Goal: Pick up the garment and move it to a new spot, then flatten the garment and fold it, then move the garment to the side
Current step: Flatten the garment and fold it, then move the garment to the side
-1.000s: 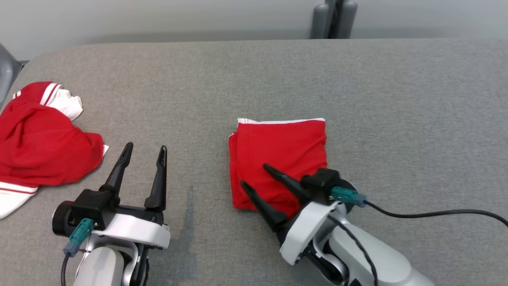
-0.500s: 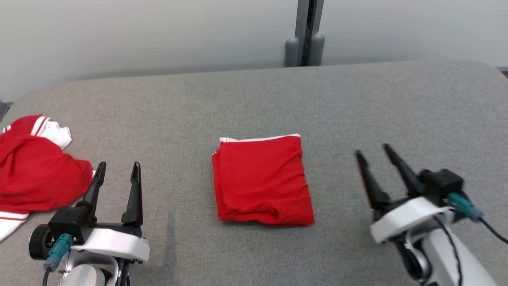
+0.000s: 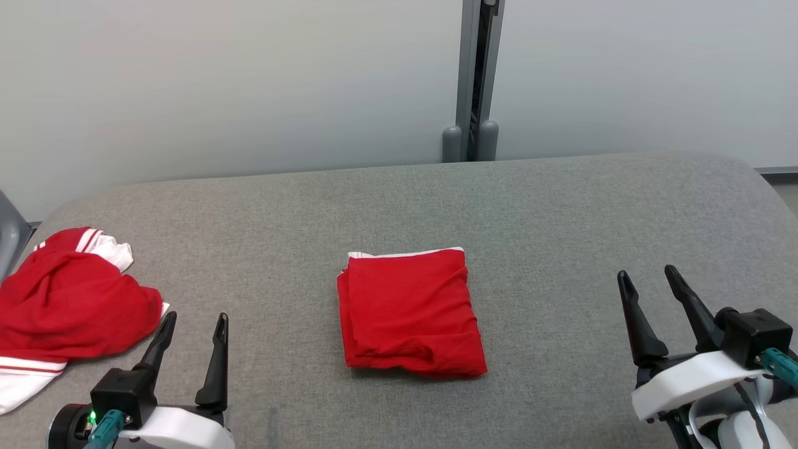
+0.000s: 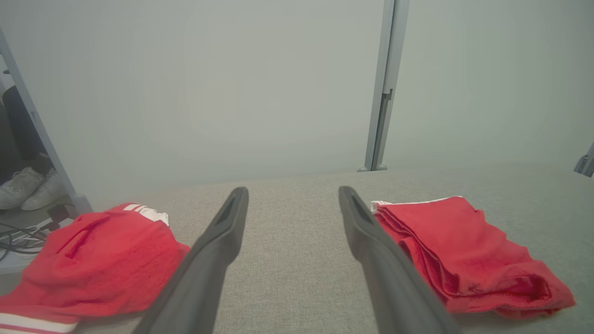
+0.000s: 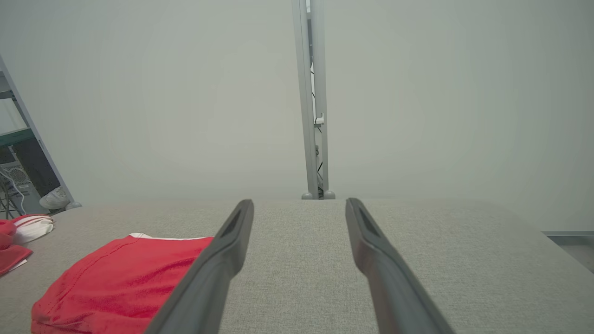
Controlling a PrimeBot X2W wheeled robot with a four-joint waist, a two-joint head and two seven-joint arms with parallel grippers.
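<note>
Mid-table: folded red garment point(image 3: 408, 312) is lying flat on the grey padded table point(image 3: 561, 206), with both claws standing off and empty.
The left gripper point(image 3: 196, 317) is sitting near-left, fingers spread wide and gripping nothing, well apart from the folded red garment. The right gripper point(image 3: 646, 272) is sitting near-right, likewise wide open and empty, over bare fabric. White trim is showing along the fold's far edge. A crumpled red-and-white garment point(image 3: 75, 305) is lying at the table's left edge.

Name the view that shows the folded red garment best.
Head view: the folded red fabric garment lies whole, seen from above. Left wrist view shows it low, from its layered side; right wrist view crops it at the frame's bottom.
</note>
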